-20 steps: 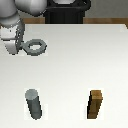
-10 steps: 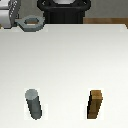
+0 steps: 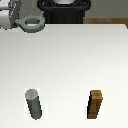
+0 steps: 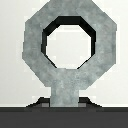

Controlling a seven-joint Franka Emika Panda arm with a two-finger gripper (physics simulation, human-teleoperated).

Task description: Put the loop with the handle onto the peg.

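A brown wooden block (image 3: 96, 104) is standing upright on the white worktop (image 3: 75, 60), well apart from the end effector (image 3: 15, 22) and toward the exterior view's right. The dark grey peg (image 3: 34, 103) is standing upright on the same worktop, also well apart from the end effector and nearly below it in the exterior view, with the block off to its side. Nothing is lying between the end effector and the peg. No containers are showing. The end effector is sitting at the worktop's far corner, pinching the short handle of the loop with the handle (image 3: 30, 23); the ring is projecting flat beyond it. In the wrist view the ring's (image 4: 70, 47) hole is showing open, and the fingers themselves are not distinguishable.
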